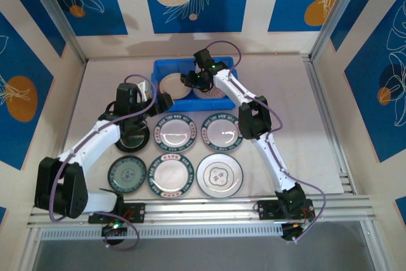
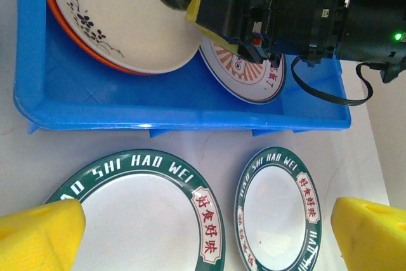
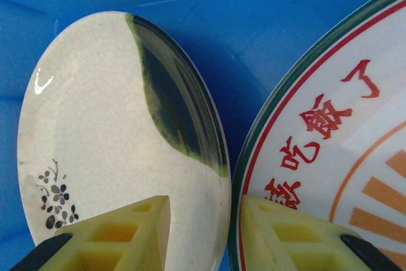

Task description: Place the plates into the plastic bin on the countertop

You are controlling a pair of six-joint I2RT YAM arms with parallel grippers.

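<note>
Plates: a cream plate (image 3: 95,131), stacked on an orange one (image 2: 57,26), lies in the left half of the blue plastic bin (image 2: 76,93) at the countertop's (image 1: 298,125) far edge, with a rayed plate (image 2: 254,80) beside it. Right gripper (image 3: 203,233) astride the cream rim, jaws narrowly apart — whether they grip it cannot be told. Left gripper (image 2: 209,233), spread wide and empty, above green-rimmed plates (image 1: 177,132) mid-countertop.

The blue rectangular plastic bin (image 2: 190,118) is smooth moulded plastic with a soft sheen. At its nine o'clock, the cream round ceramic plate (image 3: 114,125) has a glossy, finely crackled glaze with a dark green brushed streak. At six o'clock outside the bin, the white green-rimmed round plates (image 2: 146,220) shine glassy-smooth on the matt pale flat countertop (image 2: 222,150). The yellow fingers (image 3: 127,233) of the right gripper (image 3: 206,211) look matt and cellular. The silver aluminium rail (image 1: 209,211) is dull brushed metal.
</note>
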